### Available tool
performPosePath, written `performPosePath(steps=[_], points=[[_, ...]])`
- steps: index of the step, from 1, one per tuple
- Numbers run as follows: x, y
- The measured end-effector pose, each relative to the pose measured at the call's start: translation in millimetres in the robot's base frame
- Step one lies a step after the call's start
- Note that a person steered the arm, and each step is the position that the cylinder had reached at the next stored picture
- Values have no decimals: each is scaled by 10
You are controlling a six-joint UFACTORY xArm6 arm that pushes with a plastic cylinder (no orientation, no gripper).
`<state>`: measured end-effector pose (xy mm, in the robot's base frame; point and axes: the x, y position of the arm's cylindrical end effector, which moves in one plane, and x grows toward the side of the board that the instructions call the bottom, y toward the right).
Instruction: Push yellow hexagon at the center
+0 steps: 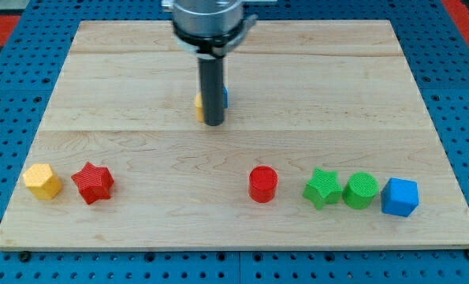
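The yellow hexagon sits near the board's bottom left corner, just left of a red star. My tip is on the board above the middle, far up and to the right of the hexagon. The rod hides most of a yellow block and a blue block just behind it; their shapes cannot be made out.
Along the bottom right stand a red cylinder, a green star, a green cylinder and a blue cube. The wooden board lies on a blue surface.
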<state>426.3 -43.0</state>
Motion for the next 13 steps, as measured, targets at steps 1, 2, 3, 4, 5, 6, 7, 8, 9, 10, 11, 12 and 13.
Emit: performPosePath(steps=[1, 2, 3, 4, 5, 6, 7, 8, 9, 10, 11, 12, 13], points=[[337, -134], [338, -923], [681, -1055], [1068, -847], [1452, -1198], [1623, -1896], [1722, -2609], [1544, -2616], [1420, -2617], [1289, -2522], [1195, -2212], [1188, -2122], [1059, -1950]])
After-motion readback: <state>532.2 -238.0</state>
